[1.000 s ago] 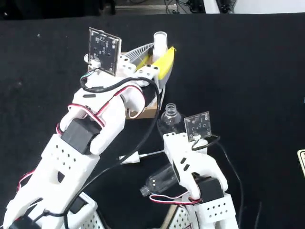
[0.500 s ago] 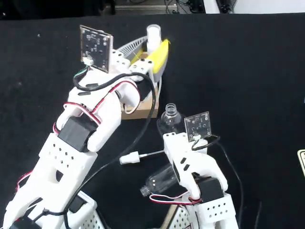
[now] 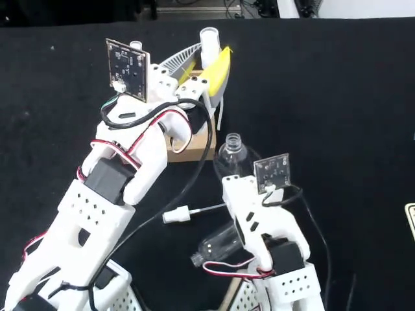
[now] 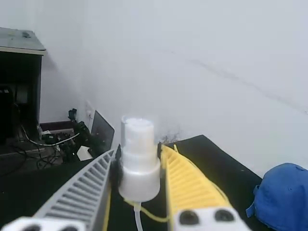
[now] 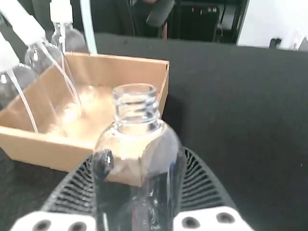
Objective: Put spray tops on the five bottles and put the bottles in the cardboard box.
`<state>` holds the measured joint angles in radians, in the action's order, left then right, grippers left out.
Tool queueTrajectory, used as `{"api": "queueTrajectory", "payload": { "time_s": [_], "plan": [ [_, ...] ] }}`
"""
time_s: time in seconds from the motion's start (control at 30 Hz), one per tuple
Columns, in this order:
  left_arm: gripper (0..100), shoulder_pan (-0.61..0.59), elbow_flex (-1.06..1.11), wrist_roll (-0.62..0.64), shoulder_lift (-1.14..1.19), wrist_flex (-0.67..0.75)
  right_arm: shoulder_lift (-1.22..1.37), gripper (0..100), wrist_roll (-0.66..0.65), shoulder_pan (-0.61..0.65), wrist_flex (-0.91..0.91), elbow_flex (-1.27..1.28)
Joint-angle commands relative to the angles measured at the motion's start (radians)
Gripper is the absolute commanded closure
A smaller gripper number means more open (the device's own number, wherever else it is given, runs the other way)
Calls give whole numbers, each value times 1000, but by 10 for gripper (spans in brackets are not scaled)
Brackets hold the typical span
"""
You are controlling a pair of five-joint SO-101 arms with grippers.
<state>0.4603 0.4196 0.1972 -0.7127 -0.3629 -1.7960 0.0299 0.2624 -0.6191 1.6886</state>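
Left gripper (image 3: 206,65): clamped on a spray top (image 4: 139,161), held nozzle-up above the cardboard box (image 3: 192,150).
Right gripper (image 5: 139,168): closed around an upright, uncapped bottle (image 3: 232,154) just beside the box.
Key relation: the top is raised on the box side of the bottle's neck, and both axes are vertical.

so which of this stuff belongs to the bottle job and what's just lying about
Job: held spray top, loose spray top, upright open bottle, lying bottle, cardboard box, capped bottles inside it.
Lying about: blue cap, cables behind.

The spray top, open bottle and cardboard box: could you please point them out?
spray top (image 4: 139,178), left wrist view, white collar.
open bottle (image 5: 136,108), right wrist view, threaded neck.
cardboard box (image 5: 48,149), right wrist view, near wall.
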Motion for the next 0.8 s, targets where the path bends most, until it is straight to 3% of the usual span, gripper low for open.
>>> {"api": "queueTrajectory", "payload": {
  "time_s": [0.0, 0.6, 0.77],
  "plan": [
    [970, -2, -16, 8, -31, 25, -87, 983, 0, 15, 55, -5],
    [970, 59, -5, 8, -31, 28, -85, 983, 0, 18, 55, -5],
    [970, 59, 74, 8, -31, 158, -85, 983, 0, 18, 52, -5]
  ]
}}
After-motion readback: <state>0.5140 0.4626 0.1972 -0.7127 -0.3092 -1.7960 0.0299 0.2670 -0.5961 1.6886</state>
